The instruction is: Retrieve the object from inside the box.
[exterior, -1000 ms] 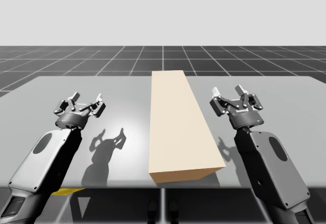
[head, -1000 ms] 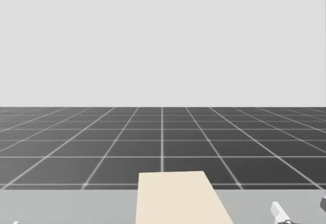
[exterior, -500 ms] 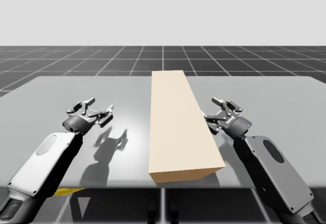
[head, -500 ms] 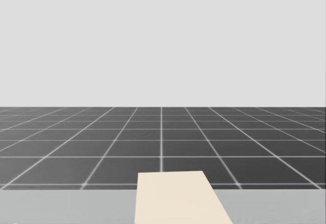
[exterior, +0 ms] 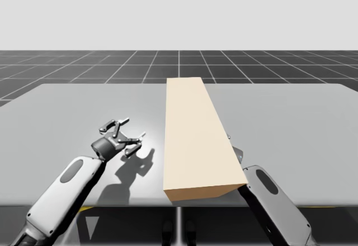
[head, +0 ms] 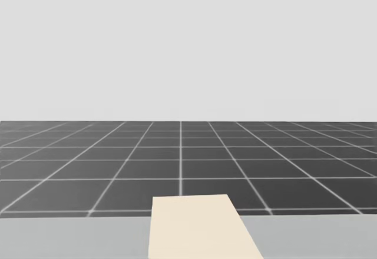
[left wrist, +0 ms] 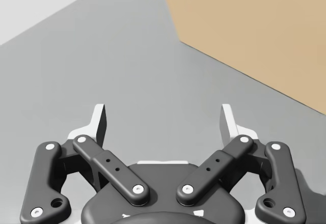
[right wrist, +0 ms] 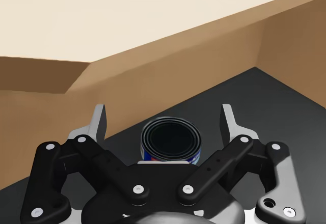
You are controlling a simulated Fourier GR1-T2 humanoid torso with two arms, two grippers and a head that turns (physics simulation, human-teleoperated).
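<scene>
The high camera looks down from the near side over the table (exterior: 84, 106), taking in the whole long tan box (exterior: 198, 140). The head camera faces level past the table's far edge to the grid floor (head: 177, 165), and shares the box's far end with the high view. The left wrist camera looks along the left gripper (left wrist: 164, 116) at the tabletop near the box's corner. The right wrist camera looks closely into the box's brown interior.

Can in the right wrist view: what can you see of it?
The can is small and round, with a dark top and a blue-and-white label showing some red. It stands upright on the dark floor inside the tan box, between the open fingers of my right claw, which do not touch it.
</scene>
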